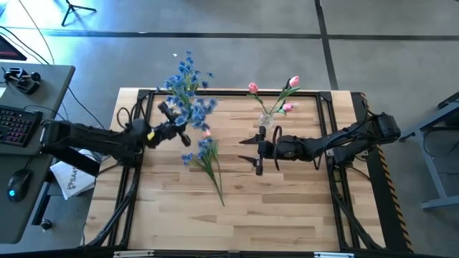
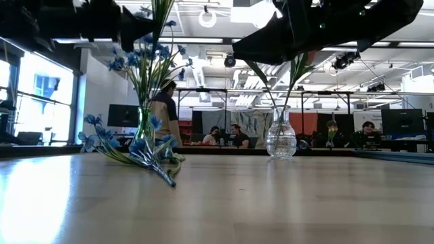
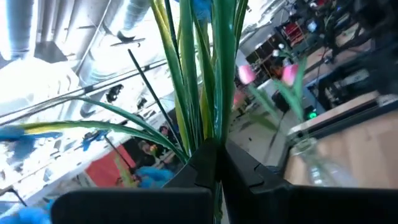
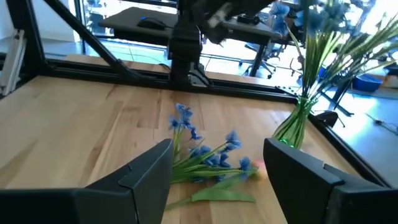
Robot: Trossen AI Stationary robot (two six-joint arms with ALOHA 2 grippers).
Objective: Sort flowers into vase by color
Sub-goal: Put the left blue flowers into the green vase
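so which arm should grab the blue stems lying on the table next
Right, probably. The right gripper hangs open and empty, facing the loose blue stems. The left gripper is shut on a blue stem at the blue vase, so it is busy.

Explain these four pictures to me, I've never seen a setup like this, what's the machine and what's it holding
This is a robot with two dark arms working at a wooden table. One picture looks straight down from above, one looks level across the table top, and the other two come from cameras on each arm's wrist.

The left gripper has its fingers closed on a bunch of green stems with blue blossoms, beside the vase of blue flowers. The right gripper hangs over the middle of the table with its fingers open and empty.

Another blue flower stem lies flat on the table. A glass vase at the far edge holds the pink flowers. People sit in the room behind.
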